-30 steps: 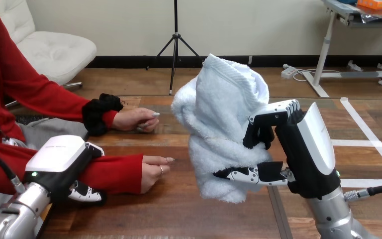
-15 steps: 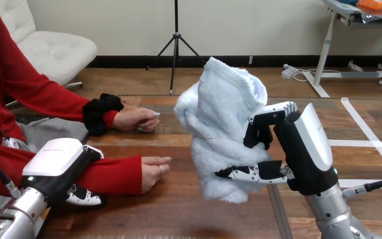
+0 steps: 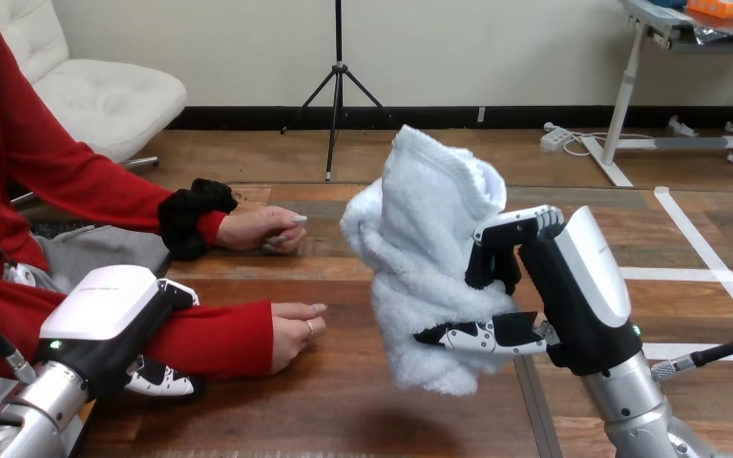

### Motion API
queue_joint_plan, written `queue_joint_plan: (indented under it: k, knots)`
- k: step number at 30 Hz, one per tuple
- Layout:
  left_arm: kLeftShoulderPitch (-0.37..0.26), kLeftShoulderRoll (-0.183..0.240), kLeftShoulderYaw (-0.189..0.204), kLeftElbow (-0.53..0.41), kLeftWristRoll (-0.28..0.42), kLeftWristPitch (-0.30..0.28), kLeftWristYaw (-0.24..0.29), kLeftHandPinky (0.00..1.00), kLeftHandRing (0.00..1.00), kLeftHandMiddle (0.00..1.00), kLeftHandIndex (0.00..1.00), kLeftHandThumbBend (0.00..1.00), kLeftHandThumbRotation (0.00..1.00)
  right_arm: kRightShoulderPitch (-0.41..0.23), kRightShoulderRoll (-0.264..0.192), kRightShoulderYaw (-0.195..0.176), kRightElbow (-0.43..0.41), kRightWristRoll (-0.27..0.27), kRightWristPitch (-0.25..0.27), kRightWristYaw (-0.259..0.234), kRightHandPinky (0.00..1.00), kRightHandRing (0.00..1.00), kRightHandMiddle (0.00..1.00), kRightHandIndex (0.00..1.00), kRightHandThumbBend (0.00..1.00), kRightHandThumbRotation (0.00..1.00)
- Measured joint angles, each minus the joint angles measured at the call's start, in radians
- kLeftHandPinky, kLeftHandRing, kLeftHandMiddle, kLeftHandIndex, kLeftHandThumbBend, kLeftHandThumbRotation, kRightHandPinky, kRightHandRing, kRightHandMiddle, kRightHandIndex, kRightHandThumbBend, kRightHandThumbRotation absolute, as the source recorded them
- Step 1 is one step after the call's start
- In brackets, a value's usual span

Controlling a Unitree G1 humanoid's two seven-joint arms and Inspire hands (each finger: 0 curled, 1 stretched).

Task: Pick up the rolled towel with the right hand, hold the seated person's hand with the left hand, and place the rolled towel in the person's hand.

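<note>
L hand (image 3: 105, 307) sits at view's lower left, nearest the camera, white back shell up, laid over the person's forearm (image 3: 215, 336) in the red sleeve. Its fingers (image 3: 157, 384) curl under the forearm's near side & black parts wrap the far side, so it's clamped round the forearm, not round the person's hand. L arm (image 3: 19, 420) runs off to the bottom left corner.

R hand (image 3: 577, 305) is at lower right, a bit further out, w/ R arm (image 3: 630, 410) coming up from the bottom edge. It's closed on the rolled towel (image 3: 425, 248): fingers (image 3: 520, 227) hook over the towel's right side near the top, thumb (image 3: 477, 336) presses in lower down, cloth pinched btwn them. Towel is pale & fluffy, more bunched than neatly rolled, approx upright, lower end hanging free. It's held clear of the tabletop (image 3: 344, 410), w/ its shadow on the wood below.

Person's nearer hand (image 3: 296, 324) rests on the tabletop just past the sleeve end, fingers loosely curled, pointing toward the towel. Hand & towel are near but apart, bare wood btwn them.

Further back, person's other hand (image 3: 262, 229) lies on the tabletop at view's left, also loosely curled, apart from the towel & from both robot hands.
</note>
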Motion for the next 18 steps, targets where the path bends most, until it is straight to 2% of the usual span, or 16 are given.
queue_joint_plan:
  k: [18]
  knots:
    - [0.058,0.000,0.058,-0.103,-0.013,0.025,-0.049,0.34,0.34,0.38,0.41,0.79,0.00,-0.034,0.001,0.033,0.094,-0.009,-0.002,0.000,0.06,0.09,0.14,0.12,0.72,0.00]
